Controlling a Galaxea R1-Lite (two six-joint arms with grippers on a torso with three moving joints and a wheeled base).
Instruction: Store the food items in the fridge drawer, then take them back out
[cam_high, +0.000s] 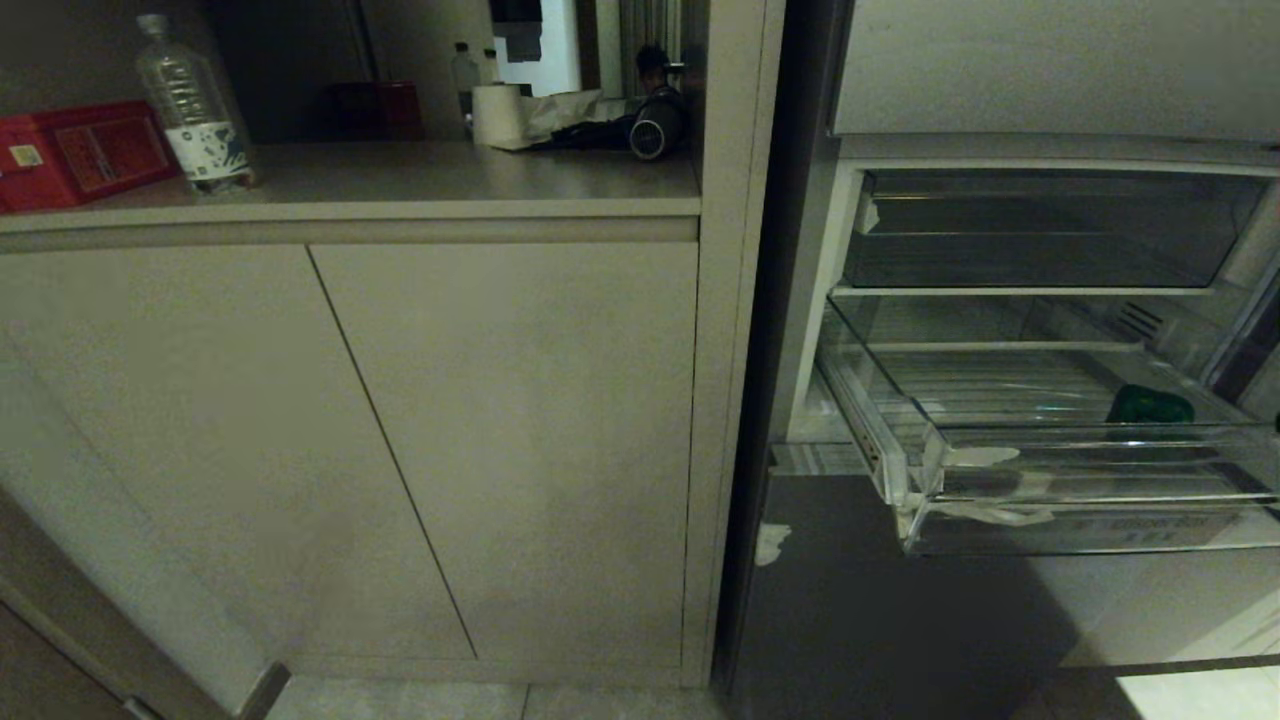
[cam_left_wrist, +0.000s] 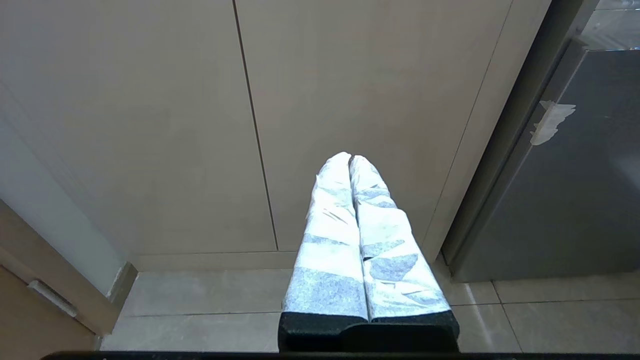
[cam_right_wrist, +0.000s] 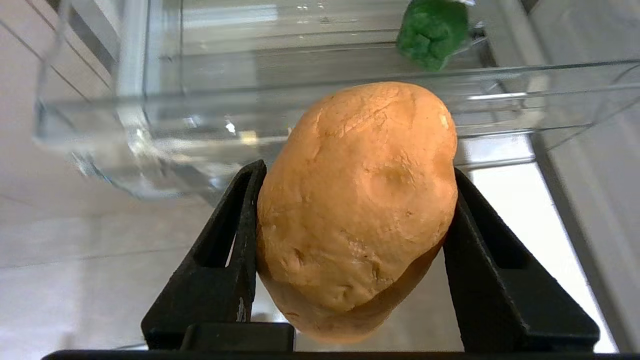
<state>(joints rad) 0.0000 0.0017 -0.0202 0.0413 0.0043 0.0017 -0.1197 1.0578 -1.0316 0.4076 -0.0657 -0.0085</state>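
R gripper (cam_right_wrist: 350, 210) is clamping a tan, lumpy oval potato (cam_right_wrist: 357, 200) betw both black fingers, hanging just outside the wide clear plastic fridge drawer (cam_high: 1000, 455), which is standing pulled out w/ a green item (cam_high: 1150, 405) inside. Best lifting it clear of the front lip before releasing. L gripper (cam_left_wrist: 350, 165) is idling pressed closed, holding nothing

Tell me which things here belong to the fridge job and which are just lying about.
Job: fridge drawer, pulled out; green food item inside it; potato clamped in the right gripper.
Lying about: water bottle, red box, paper roll on the counter.
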